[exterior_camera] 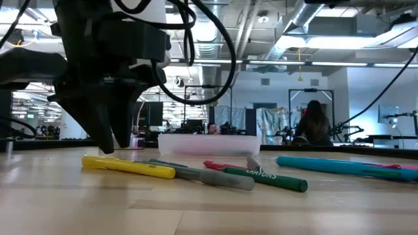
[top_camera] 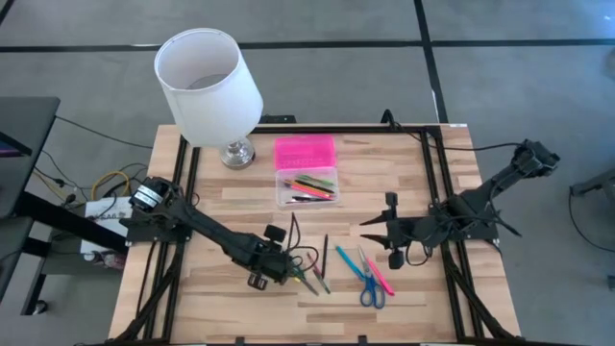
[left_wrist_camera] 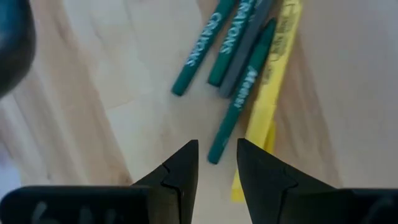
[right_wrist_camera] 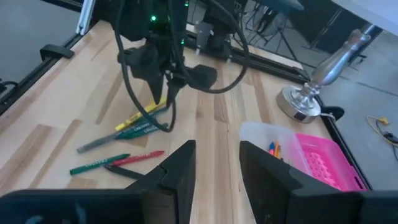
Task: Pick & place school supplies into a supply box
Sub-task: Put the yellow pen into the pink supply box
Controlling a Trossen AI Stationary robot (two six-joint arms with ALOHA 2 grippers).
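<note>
Several pens lie loose on the wooden table: a cluster of green ones [left_wrist_camera: 239,106], a grey one [left_wrist_camera: 249,43] and a yellow one [left_wrist_camera: 267,106]. A blue pen [top_camera: 351,261], a pink pen [top_camera: 381,276] and blue-handled scissors [top_camera: 371,291] lie to their right. The supply box [top_camera: 307,187] has its pink lid [top_camera: 305,151] open and holds a few pens. My left gripper [left_wrist_camera: 217,152] points down over the green and yellow cluster, open by a narrow gap, nothing between its fingers. My right gripper [right_wrist_camera: 216,158] hangs open above the table, right of the box, holding nothing.
A white lamp [top_camera: 207,82] on a metal foot [top_camera: 236,152] stands at the far left, next to the box. A dark pencil [top_camera: 325,252] lies between the cluster and the blue pen. A black frame runs along the table's edges [top_camera: 452,192].
</note>
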